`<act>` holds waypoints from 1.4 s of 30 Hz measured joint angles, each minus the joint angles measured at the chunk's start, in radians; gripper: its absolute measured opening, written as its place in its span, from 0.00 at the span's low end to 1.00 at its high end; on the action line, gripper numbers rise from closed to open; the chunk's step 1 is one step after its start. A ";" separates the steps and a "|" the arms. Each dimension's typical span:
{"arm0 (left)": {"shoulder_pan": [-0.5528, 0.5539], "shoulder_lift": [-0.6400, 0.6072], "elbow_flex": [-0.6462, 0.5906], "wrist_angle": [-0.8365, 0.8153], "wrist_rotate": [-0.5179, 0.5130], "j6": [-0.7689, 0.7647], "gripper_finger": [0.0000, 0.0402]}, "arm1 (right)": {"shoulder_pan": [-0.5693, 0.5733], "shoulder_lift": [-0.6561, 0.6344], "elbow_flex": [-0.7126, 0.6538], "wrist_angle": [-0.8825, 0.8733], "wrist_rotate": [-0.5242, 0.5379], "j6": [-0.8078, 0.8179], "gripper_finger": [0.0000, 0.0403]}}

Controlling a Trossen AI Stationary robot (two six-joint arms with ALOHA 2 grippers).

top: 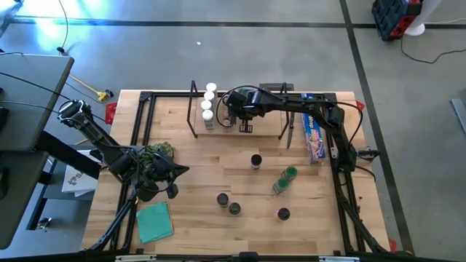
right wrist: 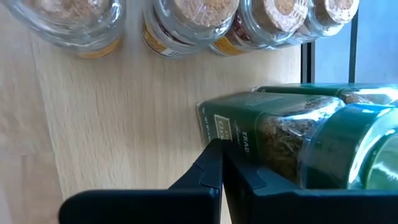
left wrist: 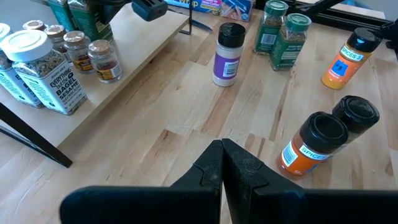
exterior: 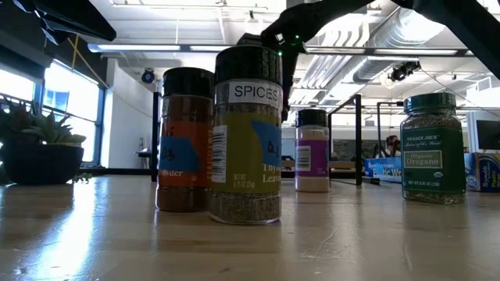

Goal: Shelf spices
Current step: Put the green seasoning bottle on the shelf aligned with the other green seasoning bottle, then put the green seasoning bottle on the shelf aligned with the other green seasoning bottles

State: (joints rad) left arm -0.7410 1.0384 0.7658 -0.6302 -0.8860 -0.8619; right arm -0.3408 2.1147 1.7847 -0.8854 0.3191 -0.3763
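Spice jars (left wrist: 73,51) on shelf (left wrist: 134,59)

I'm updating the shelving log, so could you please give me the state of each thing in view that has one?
Left gripper: jaws shut, empty, above the table.
Right gripper: jaws shut, empty, at the shelf.
White-lidded jars: upright on the shelf.
Purple-labelled jar: upright on the table, capped.
Green-lidded jars: on the table, unshelved.
Orange-labelled jar: upright on the table, capped.

Shelf (top: 240,129): middle hidden under the right arm.
Green-lidded jar (right wrist: 323,146): cut off by the right wrist view's edge.
Spice jar labels (top: 227,204): too small to read from above.
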 joint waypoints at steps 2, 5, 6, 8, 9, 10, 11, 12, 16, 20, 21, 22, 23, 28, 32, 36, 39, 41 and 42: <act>0.000 0.000 0.000 0.000 0.000 0.000 0.00 | 0.000 0.000 0.000 0.001 0.009 0.000 0.00; 0.000 0.000 0.000 0.000 0.000 0.000 0.00 | 0.000 0.000 0.000 0.002 0.015 0.000 0.00; 0.000 0.000 0.000 0.000 0.000 0.000 0.00 | 0.000 0.000 0.000 0.005 0.014 0.000 0.00; 0.000 0.000 0.000 0.000 0.000 0.000 0.00 | 0.000 0.000 0.000 0.012 0.014 -0.002 0.00; 0.000 0.000 0.000 0.000 0.000 0.000 0.00 | 0.000 0.000 0.000 0.015 0.014 -0.003 0.00; 0.000 0.000 0.000 0.000 0.000 0.000 0.00 | 0.000 0.000 0.000 0.020 0.014 -0.004 0.00; 0.000 0.000 0.000 0.000 0.000 0.000 0.00 | 0.000 0.000 0.000 0.024 0.014 -0.007 0.00; 0.000 0.000 0.000 0.000 0.000 0.000 0.00 | 0.000 0.000 0.000 0.028 0.014 -0.007 0.00; 0.000 0.000 0.000 0.000 0.000 0.000 0.00 | 0.000 0.000 0.000 0.038 0.014 -0.009 0.00; 0.000 0.000 0.000 0.000 0.000 0.000 0.00 | 0.003 0.000 0.000 0.033 0.015 -0.009 0.00; 0.000 0.000 0.000 0.000 0.000 0.000 0.00 | 0.008 0.000 0.000 0.027 0.015 -0.010 0.00; 0.000 0.000 0.000 0.000 0.000 0.000 0.00 | 0.012 0.000 0.000 0.020 0.016 -0.011 0.00; 0.000 0.000 0.000 0.000 0.000 0.000 0.00 | 0.018 -0.001 0.000 0.012 0.018 -0.020 0.00; 0.000 0.000 0.000 0.000 0.000 0.000 0.00 | 0.057 -0.001 0.027 -0.095 0.015 -0.035 0.00; 0.000 0.000 0.000 0.000 0.000 0.000 0.00 | 0.083 -0.001 0.121 -0.208 0.014 -0.031 0.00; 0.000 0.000 0.000 0.000 0.000 0.000 0.00 | 0.100 -0.002 0.257 -0.318 0.014 0.000 0.00; 0.000 0.000 0.000 0.000 0.007 0.000 0.00 | 0.101 -0.002 0.344 -0.406 0.013 0.039 0.00; 0.000 0.000 0.000 -0.001 0.020 -0.001 0.00 | 0.100 -0.013 0.373 -0.459 0.013 0.068 0.00; -0.001 0.000 0.000 -0.001 0.024 -0.003 0.00 | 0.101 -0.026 0.375 -0.480 0.008 0.083 0.00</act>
State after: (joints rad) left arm -0.7423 1.0389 0.7658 -0.6308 -0.8623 -0.8648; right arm -0.2399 2.0891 2.1595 -1.3657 0.3275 -0.2933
